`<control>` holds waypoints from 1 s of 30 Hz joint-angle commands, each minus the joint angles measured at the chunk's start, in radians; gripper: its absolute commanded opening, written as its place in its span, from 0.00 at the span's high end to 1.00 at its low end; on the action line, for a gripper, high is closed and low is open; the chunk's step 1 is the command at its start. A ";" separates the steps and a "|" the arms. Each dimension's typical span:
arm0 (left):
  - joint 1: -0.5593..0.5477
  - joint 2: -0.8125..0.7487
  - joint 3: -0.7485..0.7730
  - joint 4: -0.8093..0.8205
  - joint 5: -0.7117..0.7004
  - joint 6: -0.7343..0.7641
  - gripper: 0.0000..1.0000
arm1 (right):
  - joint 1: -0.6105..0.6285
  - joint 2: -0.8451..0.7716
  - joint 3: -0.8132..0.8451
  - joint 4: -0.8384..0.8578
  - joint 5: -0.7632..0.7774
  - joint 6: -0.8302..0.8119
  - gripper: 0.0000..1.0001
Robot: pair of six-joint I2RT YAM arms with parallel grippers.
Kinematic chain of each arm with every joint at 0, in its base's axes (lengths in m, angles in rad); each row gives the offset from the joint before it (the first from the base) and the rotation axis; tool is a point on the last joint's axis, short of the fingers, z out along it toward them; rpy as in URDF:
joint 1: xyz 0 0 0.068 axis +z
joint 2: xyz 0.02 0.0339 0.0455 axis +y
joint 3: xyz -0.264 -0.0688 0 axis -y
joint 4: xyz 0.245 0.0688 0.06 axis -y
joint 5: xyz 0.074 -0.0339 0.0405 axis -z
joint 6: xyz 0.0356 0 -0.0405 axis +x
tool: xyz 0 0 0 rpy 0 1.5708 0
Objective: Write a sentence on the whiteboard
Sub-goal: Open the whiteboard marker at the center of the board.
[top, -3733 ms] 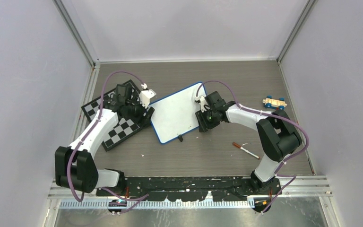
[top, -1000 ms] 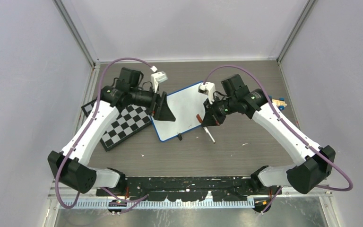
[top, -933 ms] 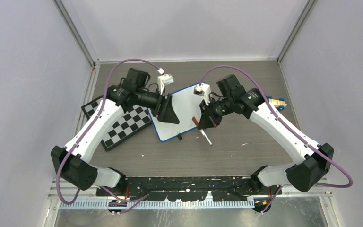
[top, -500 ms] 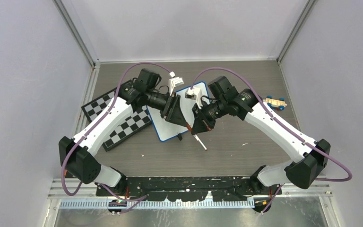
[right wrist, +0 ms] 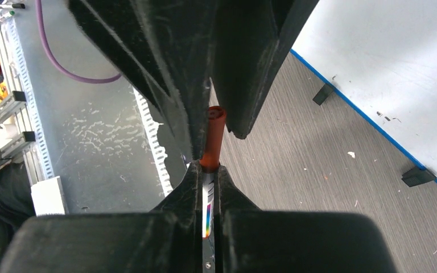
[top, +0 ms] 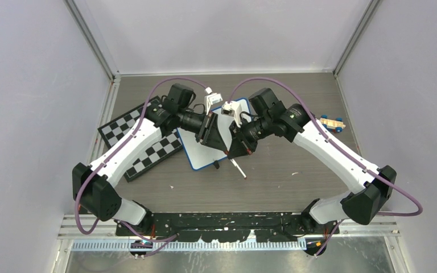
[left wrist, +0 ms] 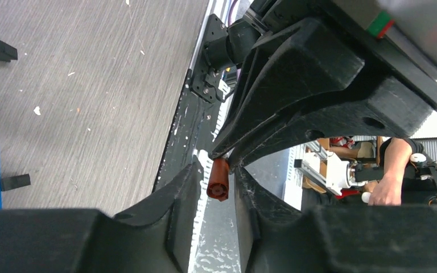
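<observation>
Overhead, both arms' tips sat nose to nose above the near edge of the whiteboard (top: 196,149), which lay flat and skewed mid-table (top: 296,193), just beside the chessboard (top: 142,151) on its left. The right gripper (top: 243,149) was clamped on a marker (top: 239,169), fingers pressed tight vs. the white barrel in the right wrist view, w/ the brownish-red cap (right wrist: 213,136) jutting out past the fingertips. The left gripper (left wrist: 218,169) faced it head-on, fingers (left wrist: 185,187) set either side of that cap; the left wrist cam showed thin gaps on both sides, so jaws apart, not gripping. The marker's far end slanted down toward the table, near the board's black clip feet (right wrist: 415,176). A wooden toy car (top: 331,122) w/ blue wheels stood well apart at the right
</observation>
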 commanded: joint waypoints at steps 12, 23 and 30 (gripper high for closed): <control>0.144 -0.044 -0.007 0.245 0.064 -0.186 1.00 | -0.141 0.049 0.226 0.021 -0.155 0.199 0.25; 0.332 -0.162 -0.183 1.078 -0.007 -0.873 1.00 | -0.302 0.015 0.081 0.481 -0.337 0.664 0.23; 0.344 -0.184 -0.236 1.198 -0.133 -1.003 1.00 | -0.301 0.029 0.016 0.789 -0.275 1.086 0.28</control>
